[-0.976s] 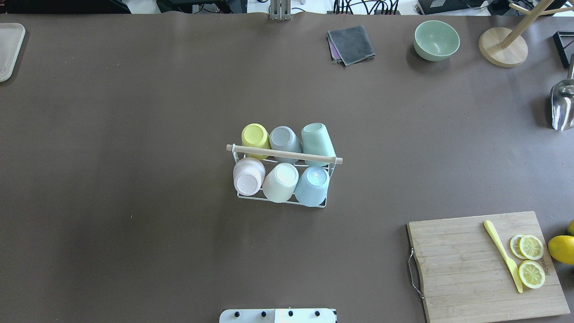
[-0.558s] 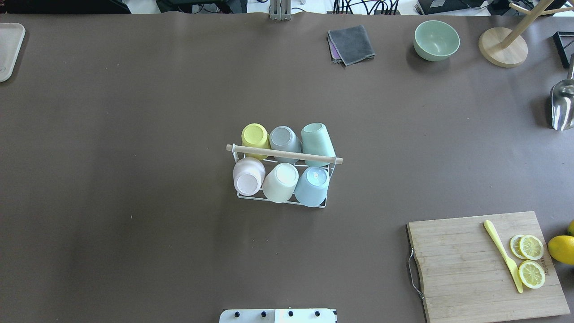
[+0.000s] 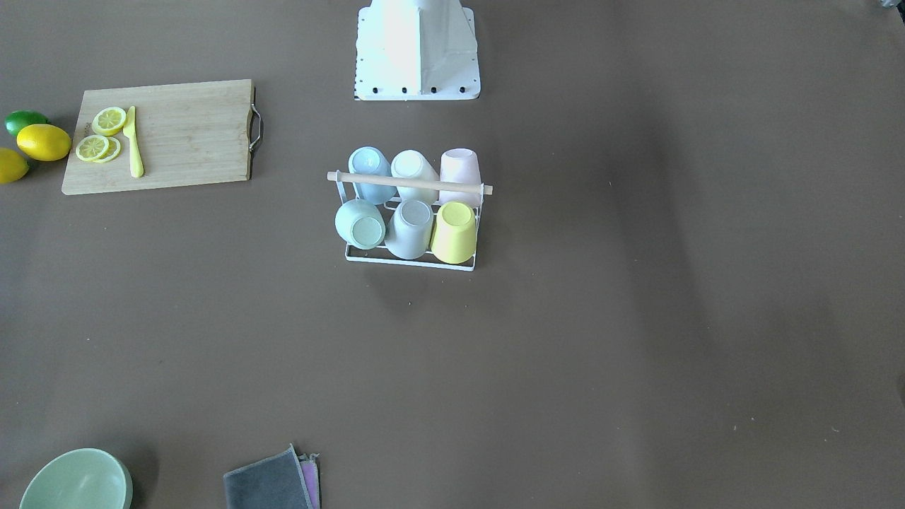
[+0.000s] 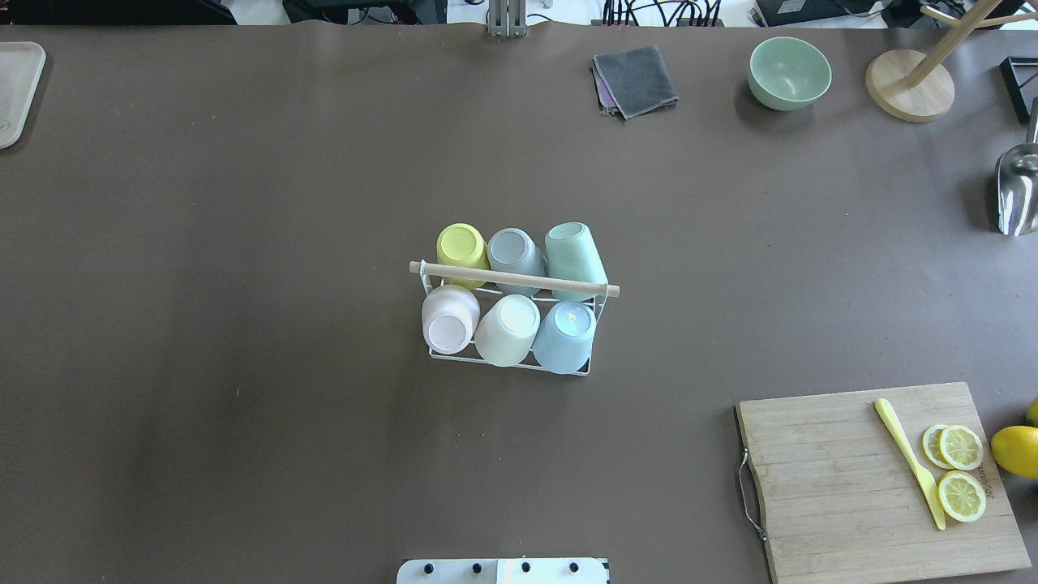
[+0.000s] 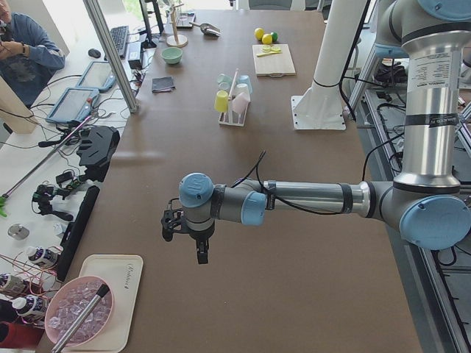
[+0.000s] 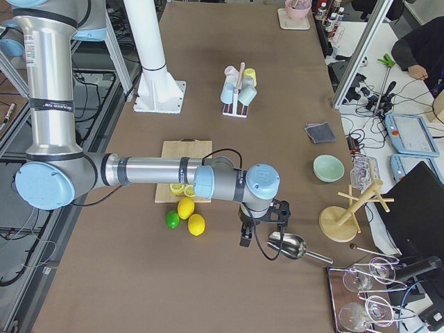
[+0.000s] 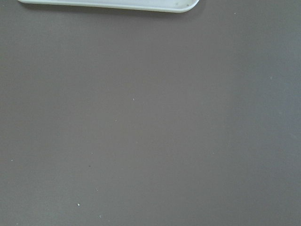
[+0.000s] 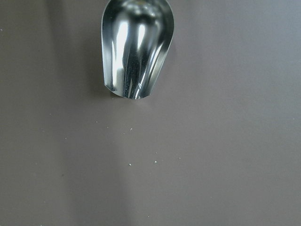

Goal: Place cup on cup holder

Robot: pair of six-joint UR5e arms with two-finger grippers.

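The cup holder (image 4: 509, 364), a white wire rack with a light wooden rod (image 4: 514, 279), stands at the table's middle; it also shows in the front view (image 3: 410, 262). Several upturned cups sit on its prongs: yellow (image 4: 461, 244), grey (image 4: 512, 250), mint (image 4: 574, 251), pink (image 4: 448, 318), cream (image 4: 508, 328), blue (image 4: 564, 334). My left gripper (image 5: 197, 250) hangs over bare table far off at the left end. My right gripper (image 6: 253, 234) hangs at the right end by a metal scoop (image 6: 286, 245). I cannot tell whether either is open or shut.
A cutting board (image 4: 859, 487) with lemon slices (image 4: 961, 470) and a yellow knife (image 4: 908, 462) lies front right, a lemon (image 4: 1018, 450) beside it. A green bowl (image 4: 789, 73), grey cloth (image 4: 636, 79) and wooden stand (image 4: 908, 85) sit at the back right. A white tray (image 4: 16, 89) lies far left.
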